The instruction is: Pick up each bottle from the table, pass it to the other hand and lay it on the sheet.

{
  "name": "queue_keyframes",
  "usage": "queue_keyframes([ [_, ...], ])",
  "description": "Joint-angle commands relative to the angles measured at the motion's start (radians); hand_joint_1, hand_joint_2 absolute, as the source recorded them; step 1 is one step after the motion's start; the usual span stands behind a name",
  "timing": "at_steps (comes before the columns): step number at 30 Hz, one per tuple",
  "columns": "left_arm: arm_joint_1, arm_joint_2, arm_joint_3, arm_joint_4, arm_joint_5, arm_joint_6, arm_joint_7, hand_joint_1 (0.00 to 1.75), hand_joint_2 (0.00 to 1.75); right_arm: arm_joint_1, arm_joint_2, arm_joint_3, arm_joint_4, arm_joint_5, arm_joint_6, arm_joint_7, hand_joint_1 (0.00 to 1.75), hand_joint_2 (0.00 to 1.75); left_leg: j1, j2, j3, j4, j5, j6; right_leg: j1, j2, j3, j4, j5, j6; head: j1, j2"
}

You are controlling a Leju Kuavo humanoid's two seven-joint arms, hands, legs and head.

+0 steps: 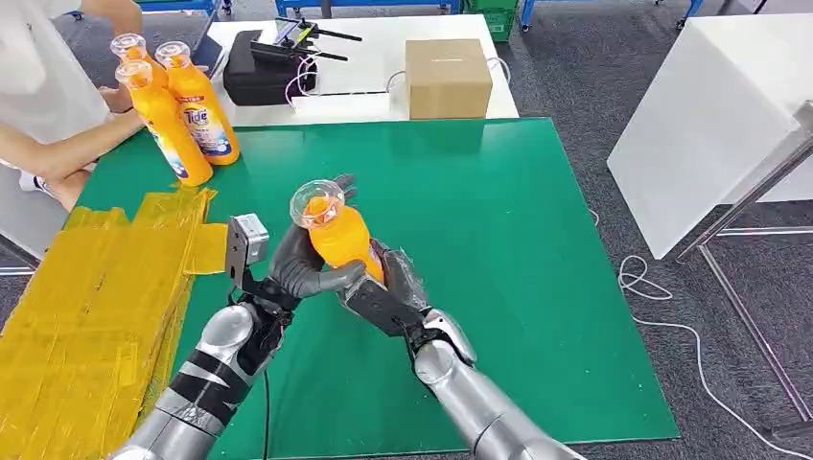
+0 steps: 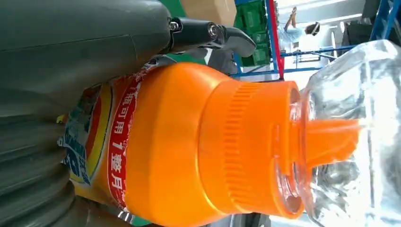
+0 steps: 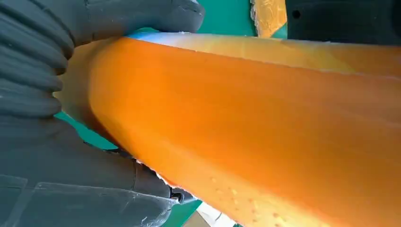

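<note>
An orange detergent bottle [image 1: 337,233] with a clear cap is held up over the green mat [image 1: 499,240], near its middle. My left hand [image 1: 305,270] wraps it from the left and my right hand [image 1: 383,292] grips its lower body from the right. The left wrist view shows the bottle's [image 2: 189,146] orange neck and clear cap with my left hand [image 2: 71,52] around the label. In the right wrist view my right hand [image 3: 42,109] clasps the bottle's [image 3: 265,137] orange body. Three more orange bottles [image 1: 192,115] stand at the mat's far left corner. The yellow sheet [image 1: 96,307] lies on the left.
A person's arm [image 1: 58,153] reaches in at the far left beside the standing bottles. On the white table behind the mat are a cardboard box [image 1: 448,77] and a black case [image 1: 264,72] with a controller. A white panel [image 1: 709,115] stands to the right.
</note>
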Motion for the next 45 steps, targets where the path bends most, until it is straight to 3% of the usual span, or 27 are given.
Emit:
queue_keyframes([
  [1,-0.064,-0.016,-0.068,0.077,-0.007,0.008,0.007,0.0,1.75,-0.05,-0.014,0.108,0.062,0.033,-0.008,0.001,1.75,1.75,0.001,-0.003,0.001,0.0,0.0,0.0,0.001,-0.003,0.002,0.0,-0.001,0.001,0.0,0.0],
  [7,-0.077,-0.024,-0.066,0.1,0.002,0.009,0.011,0.0,1.75,-0.052,-0.01,0.123,0.081,0.037,-0.015,0.002,1.75,1.75,0.001,-0.003,0.001,0.0,0.0,0.0,0.001,-0.003,0.002,0.0,-0.001,0.001,0.0,0.0],
  [8,-0.076,-0.025,-0.063,0.102,0.002,0.014,0.011,0.82,1.75,-0.053,-0.01,0.125,0.083,0.035,-0.016,0.003,1.75,1.75,0.002,-0.004,0.002,0.001,-0.001,0.0,0.002,-0.004,0.003,-0.001,-0.001,0.001,0.0,0.0],
  [9,-0.075,-0.027,-0.059,0.104,0.004,0.017,0.01,1.75,1.75,-0.052,-0.01,0.124,0.084,0.034,-0.018,0.003,1.75,1.75,0.001,-0.003,0.001,0.0,-0.001,0.0,0.001,-0.003,0.003,-0.001,-0.001,0.001,0.0,0.0],
  [26,-0.057,-0.014,-0.036,0.075,-0.007,0.062,0.003,1.75,1.75,-0.021,-0.044,0.06,0.041,-0.027,-0.034,-0.011,1.75,1.75,0.001,-0.002,0.001,0.0,0.0,0.0,0.001,-0.003,0.002,-0.001,0.0,0.0,0.0,0.0],
  [28,-0.047,-0.007,-0.028,0.059,-0.03,0.09,-0.005,1.75,1.75,0.003,-0.048,0.023,0.007,-0.053,-0.059,-0.014,1.17,1.75,0.001,-0.003,0.002,0.0,0.0,0.0,0.001,-0.004,0.003,-0.001,-0.001,0.001,0.0,0.0],
  [29,-0.046,-0.004,-0.024,0.056,-0.028,0.09,-0.004,1.75,1.75,0.006,-0.051,0.022,0.003,-0.054,-0.057,-0.014,1.17,1.75,0.0,-0.003,0.001,0.0,0.0,0.0,0.0,-0.003,0.002,-0.001,0.0,0.0,0.0,0.0],
  [30,-0.04,0.0,-0.022,0.048,-0.046,0.106,-0.005,1.75,1.75,0.018,-0.056,0.014,-0.018,-0.06,-0.064,-0.01,0.0,1.75,0.001,-0.003,0.002,-0.001,0.0,0.0,0.001,-0.004,0.003,-0.001,-0.001,0.001,0.0,0.0],
  [32,-0.037,0.013,-0.03,0.04,-0.222,0.287,-0.016,1.75,1.75,0.058,-0.077,-0.031,-0.088,-0.101,-0.072,0.0,0.0,1.75,0.001,-0.002,0.001,-0.001,0.0,0.0,0.001,-0.002,0.002,-0.001,0.0,0.0,0.0,0.0],
  [35,-0.02,0.022,0.005,0.038,-0.335,0.397,-0.011,1.75,1.75,0.132,-0.128,-0.085,-0.23,-0.143,-0.068,-0.002,0.0,1.75,0.001,-0.003,0.001,-0.001,0.0,0.0,0.0,-0.003,0.002,-0.001,-0.001,0.001,0.0,0.0],
  [36,-0.015,0.03,0.012,0.038,-0.392,0.461,-0.011,1.75,1.75,0.15,-0.14,-0.096,-0.266,-0.146,-0.071,-0.003,0.0,0.0,0.002,-0.005,0.004,-0.001,-0.001,-0.001,0.002,-0.006,0.007,-0.003,-0.002,0.001,0.0,0.0],
  [37,-0.006,0.035,0.031,0.04,-0.477,0.533,-0.004,1.75,1.75,0.189,-0.164,-0.112,-0.347,-0.142,-0.069,-0.002,0.0,0.0,0.001,-0.004,0.002,-0.001,0.0,0.0,0.001,-0.004,0.003,-0.002,-0.001,0.001,0.0,0.0],
  [39,0.001,0.041,0.042,0.034,-0.477,0.53,-0.004,1.75,1.75,0.206,-0.177,-0.116,-0.386,-0.135,-0.064,0.008,0.0,0.0,0.001,-0.005,0.003,-0.002,0.0,0.0,0.001,-0.005,0.005,-0.002,-0.001,0.001,0.0,0.0],
  [45,0.001,0.034,0.046,0.036,-0.507,0.548,0.002,1.75,1.75,0.206,-0.168,-0.118,-0.383,-0.128,-0.066,0.01,0.0,0.0,0.001,-0.004,0.001,0.0,-0.001,-0.001,0.001,-0.004,0.003,-0.001,-0.001,0.0,0.0,0.0],
])
